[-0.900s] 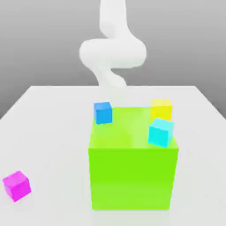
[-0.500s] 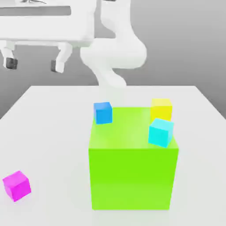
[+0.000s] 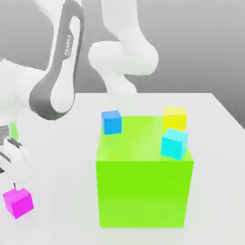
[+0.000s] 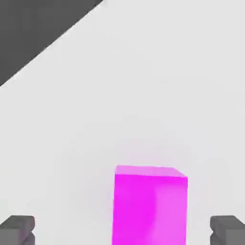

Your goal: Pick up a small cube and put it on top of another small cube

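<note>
The small magenta cube [image 3: 18, 203] sits on the white table [image 3: 62, 191] near the front, at the exterior view's left. My gripper [image 3: 13, 184] hangs just above it, and one dark fingertip [image 3: 16, 183] shows close over the cube's top. In the hand view the magenta cube [image 4: 150, 206] lies between my two grey fingertips [image 4: 17, 230], which stand wide apart and do not touch it. The gripper [image 4: 122, 230] is open and holds nothing. The cube sits nearer one fingertip than the other.
A big lime-green cube [image 3: 143, 182] fills the table's middle. A small blue cube [image 3: 111, 121] is at its far left corner, a cyan cube [image 3: 174, 143] at its right edge, and a yellow cube [image 3: 174, 118] behind. My arm's grey-and-white links [image 3: 60, 81] lean over the left side.
The arm has swung over from high up and come down at the exterior view's left, bringing the gripper just above the magenta cube. None of the cubes has moved.
</note>
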`<state>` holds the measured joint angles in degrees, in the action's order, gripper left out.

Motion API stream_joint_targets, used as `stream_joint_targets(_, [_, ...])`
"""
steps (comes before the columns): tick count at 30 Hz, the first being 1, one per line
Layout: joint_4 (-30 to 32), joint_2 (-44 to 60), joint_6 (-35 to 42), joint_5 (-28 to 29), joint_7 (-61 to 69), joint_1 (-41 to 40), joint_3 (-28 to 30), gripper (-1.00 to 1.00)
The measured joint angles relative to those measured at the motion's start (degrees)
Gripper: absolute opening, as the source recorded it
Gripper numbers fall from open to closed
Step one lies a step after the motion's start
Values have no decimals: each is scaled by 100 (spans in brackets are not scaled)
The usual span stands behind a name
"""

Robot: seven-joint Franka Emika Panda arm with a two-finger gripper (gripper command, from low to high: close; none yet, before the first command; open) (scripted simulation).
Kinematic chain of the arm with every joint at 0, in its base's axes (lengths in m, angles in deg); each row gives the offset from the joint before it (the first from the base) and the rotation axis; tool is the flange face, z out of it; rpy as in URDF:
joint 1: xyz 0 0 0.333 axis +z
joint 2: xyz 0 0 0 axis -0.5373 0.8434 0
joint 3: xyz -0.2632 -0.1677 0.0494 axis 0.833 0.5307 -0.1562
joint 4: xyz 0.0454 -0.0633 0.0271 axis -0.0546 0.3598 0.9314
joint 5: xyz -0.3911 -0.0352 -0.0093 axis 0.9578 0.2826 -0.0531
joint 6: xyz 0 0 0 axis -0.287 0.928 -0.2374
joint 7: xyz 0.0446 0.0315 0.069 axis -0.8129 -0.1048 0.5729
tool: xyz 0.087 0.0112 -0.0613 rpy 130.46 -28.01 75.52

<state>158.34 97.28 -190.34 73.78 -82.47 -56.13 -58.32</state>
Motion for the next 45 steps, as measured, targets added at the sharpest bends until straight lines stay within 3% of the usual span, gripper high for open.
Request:
stream_joint_targets(3, [-109, 621, -478, -288, 213, -241, -280, 0])
stream_joint_targets(4, [-135, 753, -583, -343, 256, -290, -340, -100])
stream_joint_targets(11, [-134, 749, -579, -332, 245, -299, -346, -100])
stream_joint_targets(17, [92, -369, 292, 274, -137, 14, -3, -100])
stream_joint_targets(27, [523, -2483, 1925, 1132, 62, 725, -344, -100])
stream_joint_targets(45, [1341, -6092, 4731, 972, 1743, 1930, -1073, -100])
